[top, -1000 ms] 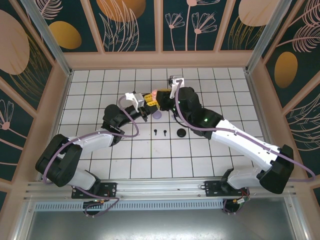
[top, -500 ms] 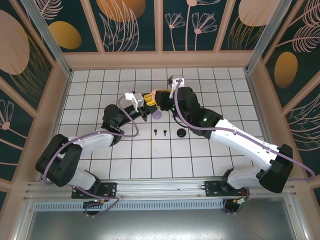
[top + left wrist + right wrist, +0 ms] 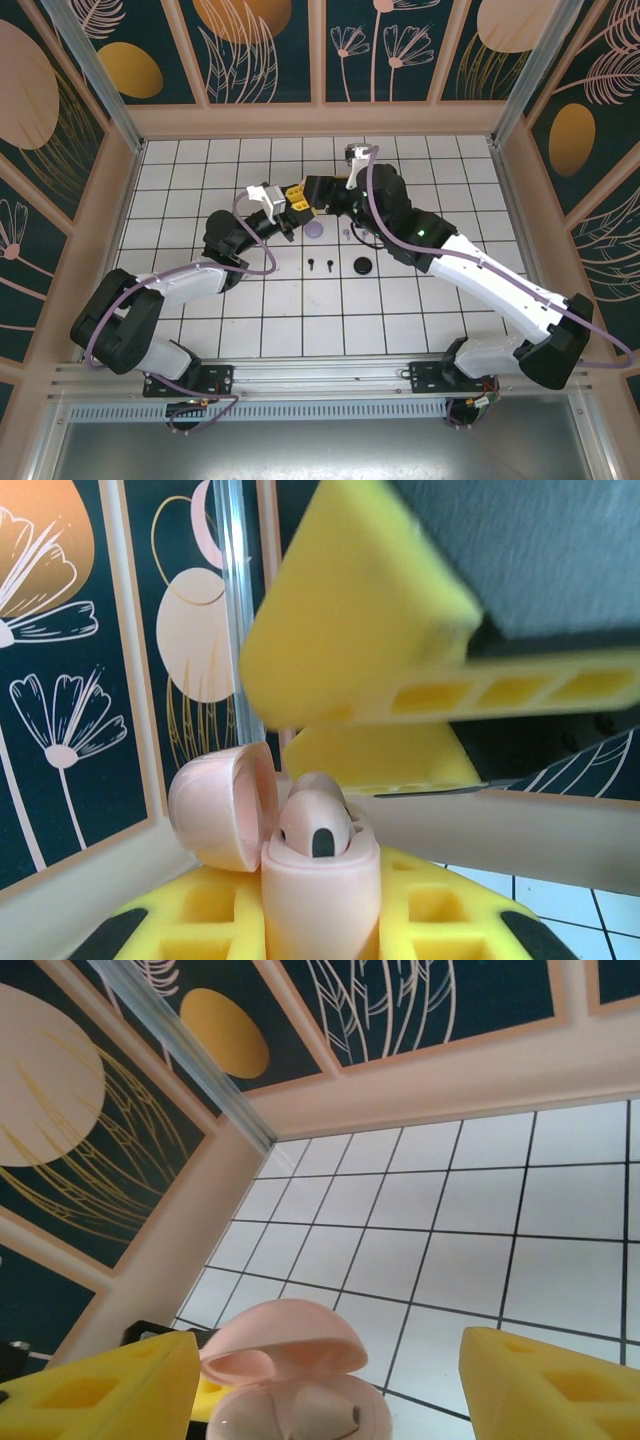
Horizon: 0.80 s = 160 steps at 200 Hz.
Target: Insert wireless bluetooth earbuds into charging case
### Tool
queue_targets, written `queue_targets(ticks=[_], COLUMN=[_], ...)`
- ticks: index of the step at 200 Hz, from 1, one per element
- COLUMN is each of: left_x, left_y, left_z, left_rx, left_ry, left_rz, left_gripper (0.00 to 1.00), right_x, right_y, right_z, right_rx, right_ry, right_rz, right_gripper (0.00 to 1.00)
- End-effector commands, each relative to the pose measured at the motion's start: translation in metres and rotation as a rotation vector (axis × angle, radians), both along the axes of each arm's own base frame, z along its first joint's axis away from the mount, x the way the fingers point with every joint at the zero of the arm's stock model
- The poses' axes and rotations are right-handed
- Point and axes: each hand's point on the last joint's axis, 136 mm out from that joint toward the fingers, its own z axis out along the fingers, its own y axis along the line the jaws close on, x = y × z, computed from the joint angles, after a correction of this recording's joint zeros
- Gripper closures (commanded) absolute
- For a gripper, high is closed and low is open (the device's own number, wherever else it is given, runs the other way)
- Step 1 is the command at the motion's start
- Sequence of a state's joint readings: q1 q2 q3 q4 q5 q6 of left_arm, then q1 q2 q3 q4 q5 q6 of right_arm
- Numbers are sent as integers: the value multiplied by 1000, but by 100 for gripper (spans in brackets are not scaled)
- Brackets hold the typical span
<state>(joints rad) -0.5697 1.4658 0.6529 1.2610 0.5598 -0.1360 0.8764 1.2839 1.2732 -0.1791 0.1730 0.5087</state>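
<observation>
Left end effector [image 3: 320,930] is clamping the open case [image 3: 320,880], an earbud [image 3: 314,825] sitting inside. Right end effector [image 3: 325,1370] is hovering near the case, apart.

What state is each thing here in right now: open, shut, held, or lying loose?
Pink case: lid open, held aloft.
Pink earbud: seated in the pink case.
Left pincer: shut on the pink case.
Right pincer: open, holding nothing.
Black earbuds: loose on the table.
Black case: on the table, looks shut.
Lilac case: on the table, looks shut.
</observation>
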Motion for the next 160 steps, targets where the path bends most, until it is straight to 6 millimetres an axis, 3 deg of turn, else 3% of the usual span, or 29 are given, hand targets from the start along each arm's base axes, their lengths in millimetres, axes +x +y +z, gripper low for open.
queue_targets(ticks=[1,29,67,109,129,160], left_x=[-10,-11,-14,-18,-21,-23], left_y=[5,5,5,-4,-6,-9], left_z=[17,15,12,2,-4,-10], left_rx=[-44,-42,-35,8,25,48], left_ry=[-49,-49,-43,-9,5,10], left_rz=[-6,-7,-22,-83,-108,-130], left_gripper=[100,100,100,100,100,100], right_x=[-10,-14,0,28,39,51], right_y=[-6,-17,-32,-36,-25,-4], right_z=[56,68,55,34,22,1], right_rx=[131,151,104,-6,-63,-134], right_ry=[-79,-87,-44,34,81,157], right_rz=[30,24,-5,30,74,159], right_gripper=[28,27,31,65,79,91])
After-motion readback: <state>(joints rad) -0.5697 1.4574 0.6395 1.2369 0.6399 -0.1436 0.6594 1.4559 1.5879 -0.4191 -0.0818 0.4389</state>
